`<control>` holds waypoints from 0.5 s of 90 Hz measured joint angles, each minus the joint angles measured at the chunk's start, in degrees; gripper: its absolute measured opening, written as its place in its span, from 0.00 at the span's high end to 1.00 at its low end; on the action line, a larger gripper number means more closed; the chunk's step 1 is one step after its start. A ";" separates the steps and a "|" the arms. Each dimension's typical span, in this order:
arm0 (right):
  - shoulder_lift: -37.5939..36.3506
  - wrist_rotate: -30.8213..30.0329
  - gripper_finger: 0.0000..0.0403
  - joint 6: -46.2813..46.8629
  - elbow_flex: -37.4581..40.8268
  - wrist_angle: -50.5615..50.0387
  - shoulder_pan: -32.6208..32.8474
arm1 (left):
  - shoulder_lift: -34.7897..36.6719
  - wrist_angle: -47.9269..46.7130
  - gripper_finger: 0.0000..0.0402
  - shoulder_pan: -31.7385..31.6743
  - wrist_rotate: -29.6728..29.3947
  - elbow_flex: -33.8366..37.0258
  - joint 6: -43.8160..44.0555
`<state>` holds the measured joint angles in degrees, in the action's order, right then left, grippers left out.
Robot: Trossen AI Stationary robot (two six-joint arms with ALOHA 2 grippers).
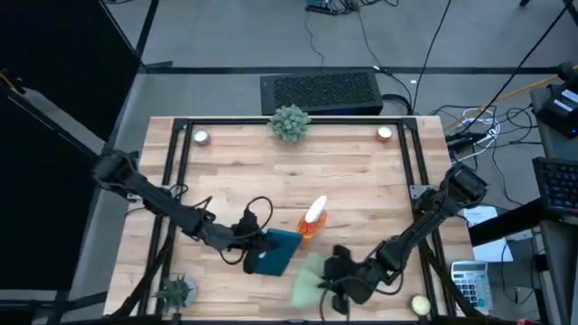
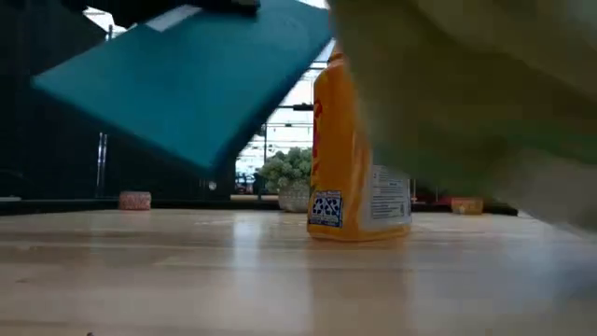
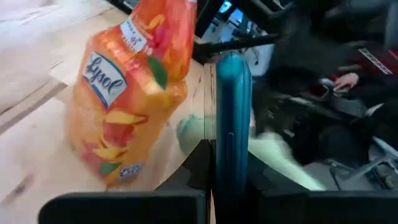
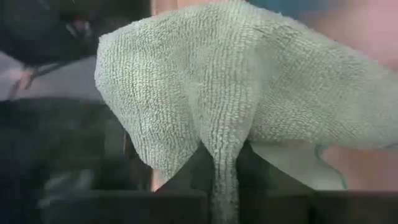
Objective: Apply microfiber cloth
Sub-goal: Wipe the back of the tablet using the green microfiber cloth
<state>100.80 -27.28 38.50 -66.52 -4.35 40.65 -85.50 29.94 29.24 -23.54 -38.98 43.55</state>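
The left hand (image 1: 257, 251) is clamping its fingers (image 3: 186, 180) closed, arm extending inward. The right hand (image 1: 332, 287) is gripping closed just beside the left hand, its arm bending at the elbow.

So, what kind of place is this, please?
Probably a robotics lab or test workspace, not a home. A wooden table inside a black frame stands on a grey floor, loose cables run around it, and a keyboard and a calculator lie beside it.
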 joint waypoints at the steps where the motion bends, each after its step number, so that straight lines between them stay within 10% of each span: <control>1: 0.25 -0.85 0.97 -1.46 -0.82 0.12 -0.16 | -0.19 0.42 0.97 -0.01 -0.01 0.00 0.25; 20: 7.60 -17.50 0.97 -24.34 -14.15 -0.12 -3.81 | -2.63 6.55 0.97 0.10 -0.67 0.00 2.49; 45: 15.43 -14.85 0.97 -21.57 -17.42 0.38 -7.02 | -2.29 9.93 0.97 1.33 -2.33 0.28 0.50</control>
<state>116.22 -42.13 16.93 -83.94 -3.97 33.63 -87.79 39.87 30.58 -25.87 -38.70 44.06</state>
